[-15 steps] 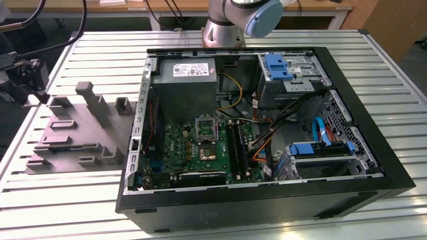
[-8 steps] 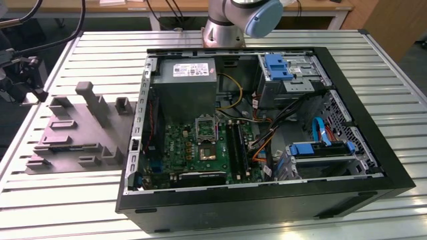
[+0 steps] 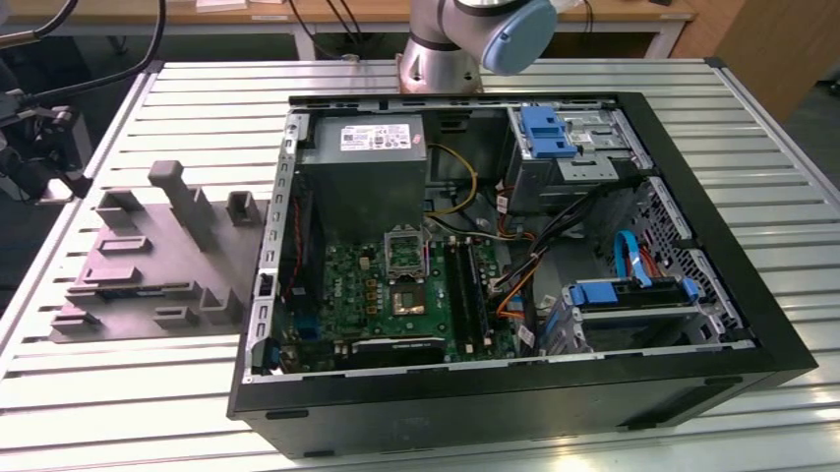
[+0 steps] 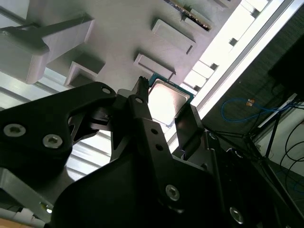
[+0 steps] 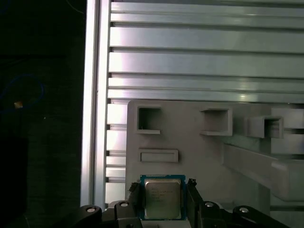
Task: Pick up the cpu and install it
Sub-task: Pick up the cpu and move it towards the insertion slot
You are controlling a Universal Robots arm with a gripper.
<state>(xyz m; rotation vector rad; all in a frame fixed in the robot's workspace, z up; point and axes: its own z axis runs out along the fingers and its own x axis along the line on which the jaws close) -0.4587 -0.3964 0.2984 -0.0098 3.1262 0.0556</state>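
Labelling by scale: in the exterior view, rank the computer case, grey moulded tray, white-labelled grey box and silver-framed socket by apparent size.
Largest to smallest:
computer case
grey moulded tray
white-labelled grey box
silver-framed socket

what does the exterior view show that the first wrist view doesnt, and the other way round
The exterior view adds the open computer case, its motherboard socket, the grey power supply box and the arm's base behind the case.

The first wrist view adds a close look at the cpu, which is held above the grey moulded tray between the fingers of the gripper.

Both views share the grey moulded tray and the slatted metal table it sits on.
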